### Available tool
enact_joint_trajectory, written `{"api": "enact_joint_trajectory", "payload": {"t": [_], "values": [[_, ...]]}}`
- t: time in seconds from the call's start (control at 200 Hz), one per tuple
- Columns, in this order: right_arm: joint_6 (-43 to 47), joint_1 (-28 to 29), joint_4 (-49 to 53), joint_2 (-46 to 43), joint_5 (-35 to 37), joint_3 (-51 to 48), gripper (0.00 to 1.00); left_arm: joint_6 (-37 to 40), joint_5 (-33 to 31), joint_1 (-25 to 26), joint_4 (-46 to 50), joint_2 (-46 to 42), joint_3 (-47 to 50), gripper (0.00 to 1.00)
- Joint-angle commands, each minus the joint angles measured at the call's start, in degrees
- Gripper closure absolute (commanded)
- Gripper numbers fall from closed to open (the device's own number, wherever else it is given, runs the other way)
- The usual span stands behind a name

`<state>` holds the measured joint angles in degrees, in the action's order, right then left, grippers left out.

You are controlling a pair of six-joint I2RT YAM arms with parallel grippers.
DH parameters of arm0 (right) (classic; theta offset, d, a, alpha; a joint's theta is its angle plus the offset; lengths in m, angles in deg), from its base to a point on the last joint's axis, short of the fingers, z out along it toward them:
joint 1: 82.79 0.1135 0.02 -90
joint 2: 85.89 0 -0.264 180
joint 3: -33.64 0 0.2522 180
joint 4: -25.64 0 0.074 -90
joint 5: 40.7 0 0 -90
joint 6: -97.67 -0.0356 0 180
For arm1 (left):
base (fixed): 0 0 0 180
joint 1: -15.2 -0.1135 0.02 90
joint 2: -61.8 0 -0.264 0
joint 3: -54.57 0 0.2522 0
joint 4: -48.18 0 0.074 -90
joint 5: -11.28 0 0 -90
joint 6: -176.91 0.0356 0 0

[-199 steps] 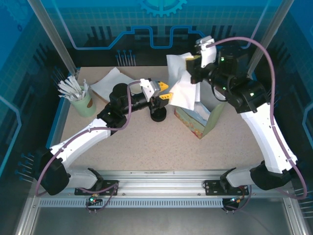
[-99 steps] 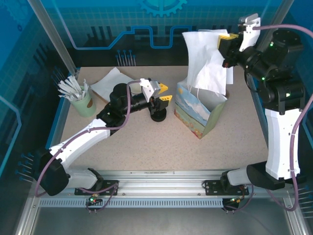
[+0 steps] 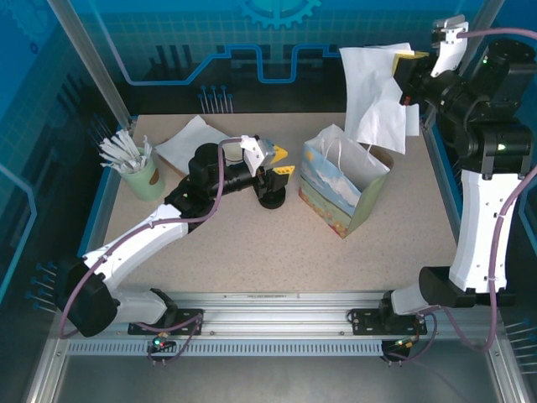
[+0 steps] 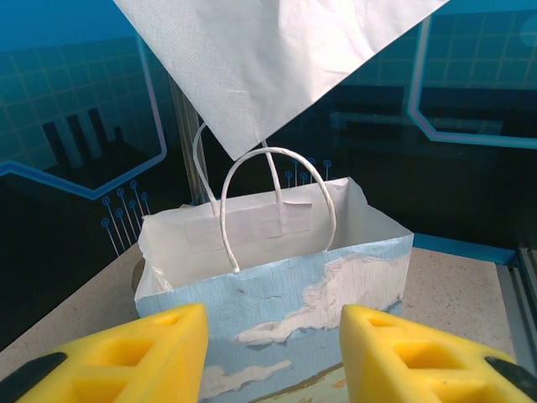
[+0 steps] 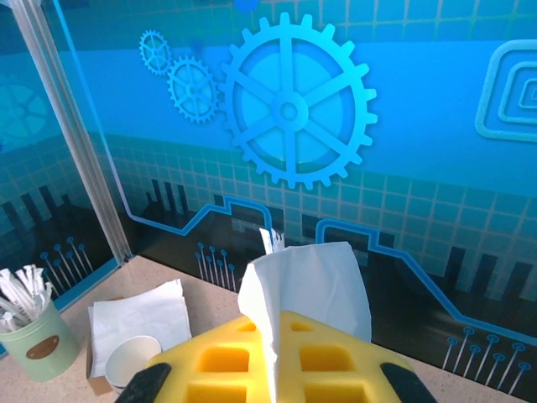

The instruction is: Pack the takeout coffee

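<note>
Blue gear-and-circuit panels wall in a speckled beige bench [image 3: 252, 243], and up at the back right the right claw [image 3: 406, 62] is high in the air, pinched tight on a crumpled white tissue paper sheet [image 3: 377, 92]. From the right wrist the yellow fingers [image 5: 226, 361] are pressed together with the paper's edge caught between them. That sheet hangs above and just behind the sky-and-cloud printed paper gift bag [image 3: 323, 189], which stands upright mid-bench, mouth open and white loop handles up.

Over to the left claw [image 3: 284, 161]: half open, aimed at the bag, with nothing between its yellow tips. From the left wrist the bag's blue wall [image 4: 277, 269] shows through the gap.

Right beneath that claw, on the bench just left of the bag, stands the small takeout coffee cup with the round black lid [image 3: 271, 198]. Contact? Can't tell.

Far left, a pale green cup of white wrapped sticks [image 3: 141, 176] stands near a stack of white napkins [image 3: 189, 143].
</note>
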<state>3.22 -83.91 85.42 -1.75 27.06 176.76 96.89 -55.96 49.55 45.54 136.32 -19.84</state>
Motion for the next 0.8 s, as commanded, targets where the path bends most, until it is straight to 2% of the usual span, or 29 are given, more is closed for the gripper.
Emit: {"api": "enact_joint_trajectory", "payload": {"t": [0.0, 0.39, 0.795], "values": [[1.38, -1.07, 1.57, 0.15, -4.69, -0.96, 1.0, 0.08, -0.01, 0.29, 0.58, -1.58, 0.84, 0.54], [5.52, -1.07, 3.02, 1.1, -6.3, -6.11, 1.0, 0.12, -0.22, 0.34, 0.81, -1.92, 1.57, 0.54], [7.44, -1.01, 3.21, 3.56, -12.31, -9.9, 1.0, 0.47, -0.88, 0.35, 0.8, -1.92, 2.43, 0.54]]}}
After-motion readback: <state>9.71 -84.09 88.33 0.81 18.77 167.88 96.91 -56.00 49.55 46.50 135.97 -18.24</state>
